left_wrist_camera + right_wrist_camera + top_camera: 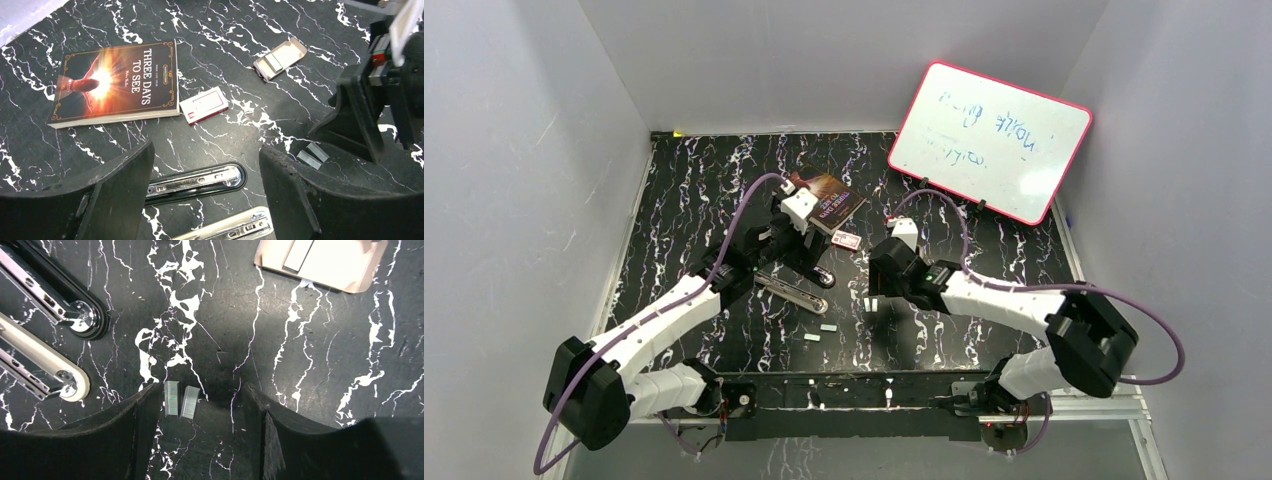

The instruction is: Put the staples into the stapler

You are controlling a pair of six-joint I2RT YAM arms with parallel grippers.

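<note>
Two strips of staples [171, 398] lie side by side on the table [300, 340] between the spread, empty fingers of the right gripper [200, 395], the opened stapler [60, 305] at their ten o'clock, the tray [330, 265] at one o'clock, and the left gripper [205, 155] gaping empty over the stapler.

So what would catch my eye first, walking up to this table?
Probably the pink-framed whiteboard leaning at the far right corner, and the book Three Days to See lying flat at the far middle of the black marbled table. Nearer, a stapler lies swung open by the left arm, and two short staple strips lie between the right arm's fingers, which are spread open.
</note>
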